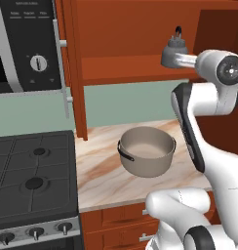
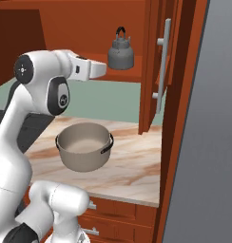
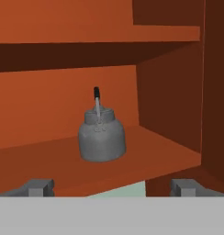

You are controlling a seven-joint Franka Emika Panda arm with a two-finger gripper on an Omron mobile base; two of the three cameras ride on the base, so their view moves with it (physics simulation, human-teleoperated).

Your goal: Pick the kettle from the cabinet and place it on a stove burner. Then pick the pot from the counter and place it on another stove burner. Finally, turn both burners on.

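The small grey kettle [image 1: 173, 51] [image 2: 120, 54] [image 3: 101, 135] stands upright on the lower shelf of the open reddish-brown cabinet [image 1: 121, 68] [image 2: 65, 23] [image 3: 40, 114]. My gripper [image 3: 114, 187] [image 2: 104, 69] is open, level with the kettle and a short way in front of it, touching nothing. The wide grey-beige pot [image 1: 146, 151] [image 2: 84, 147] sits on the marble counter [image 1: 101, 171] [image 2: 132, 161] below the cabinet. The black cooktop at the left has burners [image 1: 34, 183] [image 1: 39, 152] with nothing on them, and knobs [image 1: 35, 233] along its silver front.
The cabinet door [image 2: 151, 71] stands open at the right, its silver bar handle [image 2: 165, 61] near the kettle. A microwave [image 1: 23, 44] hangs above the stove. Drawers [image 1: 121, 219] run under the counter. A grey wall [image 2: 208, 142] closes the right side.
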